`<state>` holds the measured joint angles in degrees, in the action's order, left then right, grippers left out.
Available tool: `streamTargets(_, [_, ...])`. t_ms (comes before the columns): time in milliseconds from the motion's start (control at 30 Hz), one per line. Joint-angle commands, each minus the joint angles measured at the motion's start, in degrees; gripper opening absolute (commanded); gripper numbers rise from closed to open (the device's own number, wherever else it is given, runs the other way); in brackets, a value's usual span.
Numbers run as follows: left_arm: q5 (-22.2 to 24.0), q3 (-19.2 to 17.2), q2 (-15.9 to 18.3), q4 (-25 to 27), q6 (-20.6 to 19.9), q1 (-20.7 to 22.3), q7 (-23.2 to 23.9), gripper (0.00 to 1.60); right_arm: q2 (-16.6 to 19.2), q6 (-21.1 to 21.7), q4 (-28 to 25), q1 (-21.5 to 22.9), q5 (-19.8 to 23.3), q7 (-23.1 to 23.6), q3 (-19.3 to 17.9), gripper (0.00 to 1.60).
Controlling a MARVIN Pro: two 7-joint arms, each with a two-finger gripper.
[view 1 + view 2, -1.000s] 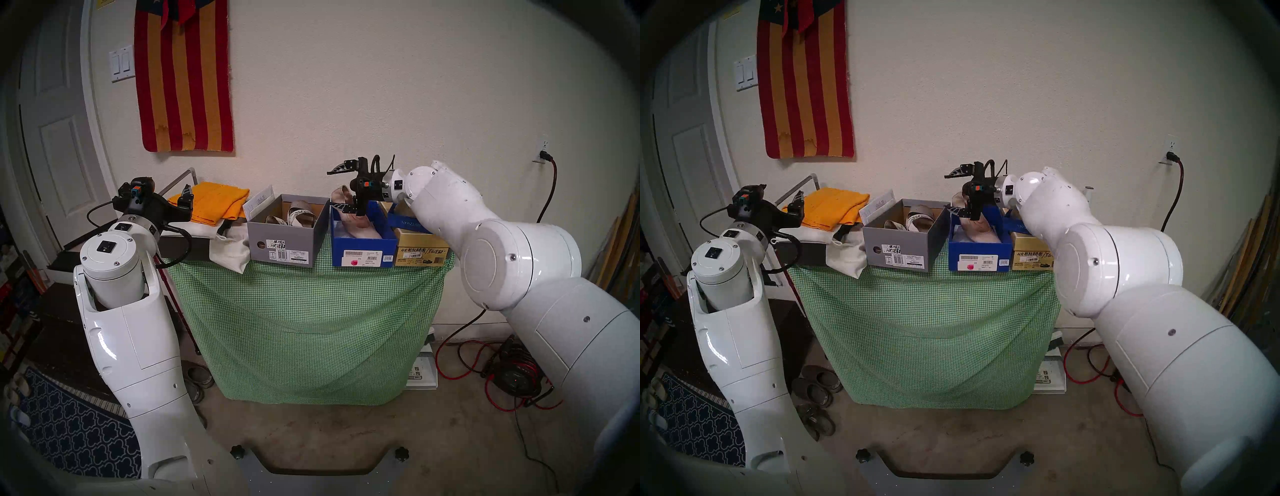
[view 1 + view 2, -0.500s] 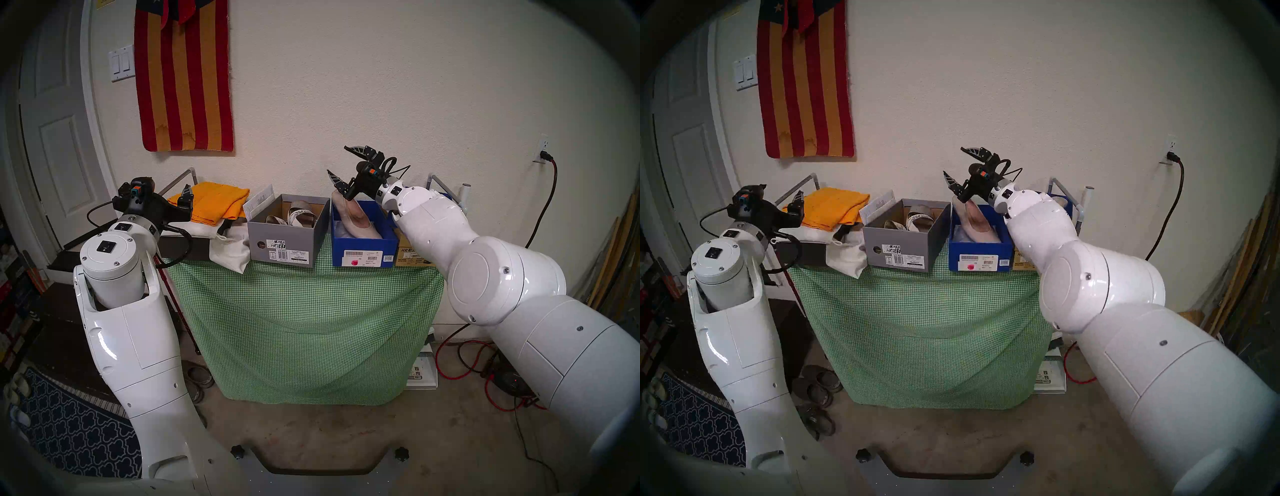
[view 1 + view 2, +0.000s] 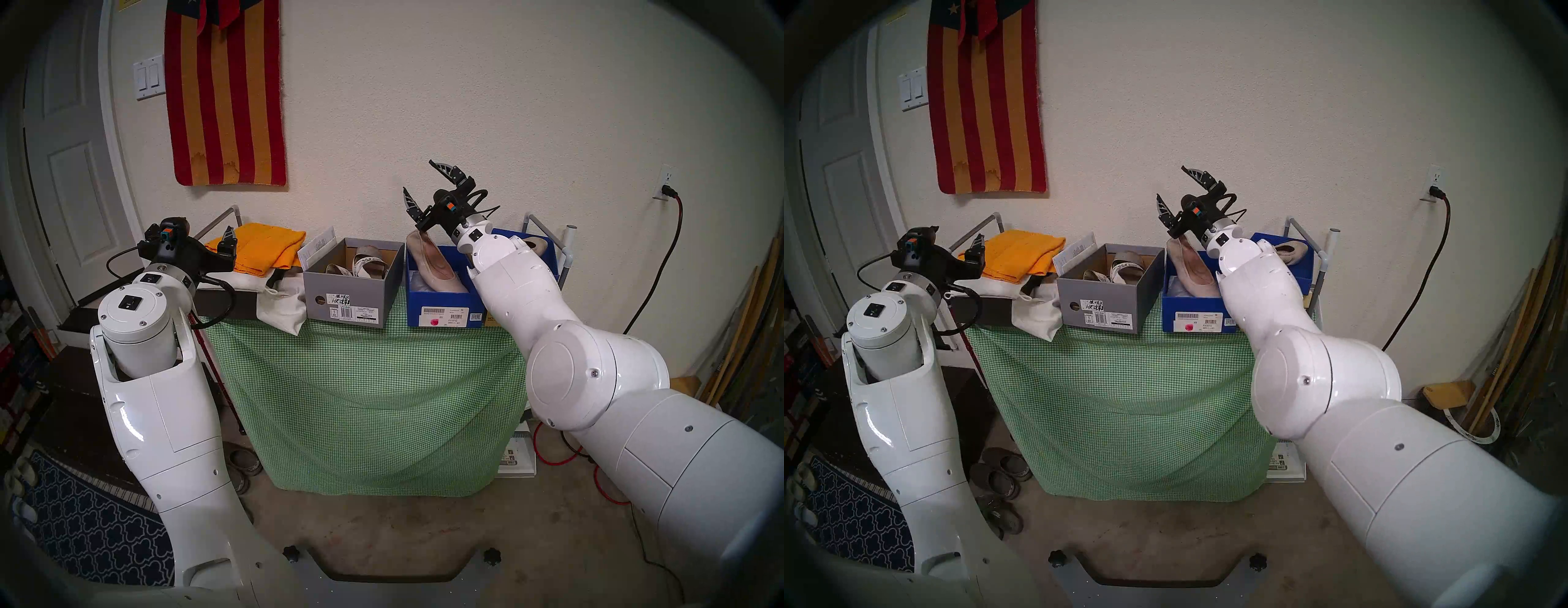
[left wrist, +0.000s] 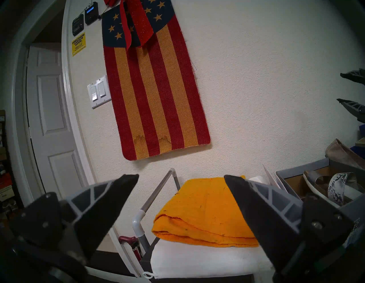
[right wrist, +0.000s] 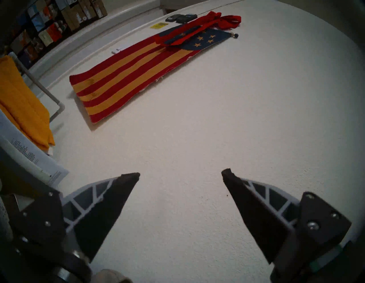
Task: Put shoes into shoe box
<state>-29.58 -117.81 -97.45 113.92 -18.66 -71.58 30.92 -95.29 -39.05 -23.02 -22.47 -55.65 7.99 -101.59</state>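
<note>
Beige ballet flat (image 3: 432, 265) propped heel-up in the blue shoe box (image 3: 443, 308), heel end leaning on the box's left wall, just below and slightly behind the lower finger of the right gripper (image 3: 422, 183). No contact visible between flat and fingers. Second beige flat (image 3: 1291, 251) lying on a blue box lid (image 3: 1303, 271) further right, behind the white wrist, well off from both fingertips. Strappy sandals (image 3: 367, 265) with white soles and speckled straps sitting inside the grey shoe box (image 3: 345, 301), to the left of and below the right fingers, near but apart.

Right gripper raised above the blue box, pointing up and toward the wall, fingers (image 5: 110, 207) spread wide with nothing between them; only bare wall and the striped flag (image 5: 134, 73) ahead in the wrist view.

Left gripper (image 3: 227, 242) held level at the table's left end, fingers (image 4: 98, 207) likewise wide apart and empty. Folded orange cloth (image 4: 203, 213) lying straight ahead between the fingertips and a little beyond them, on top of a white cloth (image 4: 207, 262). Grey box with a sandal just past the right-hand finger in that view. Green checked tablecloth (image 3: 373, 395) draped over the table below all boxes.
</note>
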Motion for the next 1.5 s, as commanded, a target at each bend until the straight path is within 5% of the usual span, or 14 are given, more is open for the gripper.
streamTargets(0, [0.0, 0.0, 0.0, 0.4, 0.1, 0.0, 0.0, 1.60, -0.8, 6.7, -1.2, 4.8, -2.7, 3.2, 1.3, 1.60])
streamTargets(367, [-0.1, -0.1, -0.2, 0.3, 0.1, 0.1, 0.1, 1.60, -0.1, 19.3, 4.6, 11.5, -2.0, 12.7, -3.7, 1.60])
streamTargets(667, [-0.3, -0.2, -0.3, 0.4, 0.2, 0.2, 0.3, 1.60, -0.1, 29.0, 12.5, 13.5, 4.9, 17.1, -12.6, 1.60])
streamTargets(867, [-0.3, -0.3, -0.4, 0.4, 0.3, 0.2, 0.3, 1.60, 0.6, 32.6, 14.4, 13.7, 5.6, 17.6, -15.2, 1.60])
streamTargets(900, [-0.3, -0.3, -0.4, 0.4, 0.3, 0.2, 0.3, 1.60, 0.6, 38.5, 15.0, 14.5, 5.7, 17.5, -15.7, 1.60])
streamTargets(1000, [-0.4, -0.3, -0.4, 0.4, 0.3, 0.2, 0.4, 1.60, 1.1, 36.8, 15.4, 13.9, 5.5, 16.3, -16.1, 1.60])
streamTargets(1367, [-0.5, -0.4, -0.6, 0.4, 0.4, 0.3, 0.5, 1.60, 0.9, 50.3, 17.1, 15.9, 5.6, 14.1, -18.2, 1.52])
streamTargets(1467, [-0.6, -0.4, -0.6, 0.4, 0.4, 0.3, 0.5, 1.60, 0.7, 52.9, 17.3, 15.5, 5.2, 13.9, -18.1, 1.60])
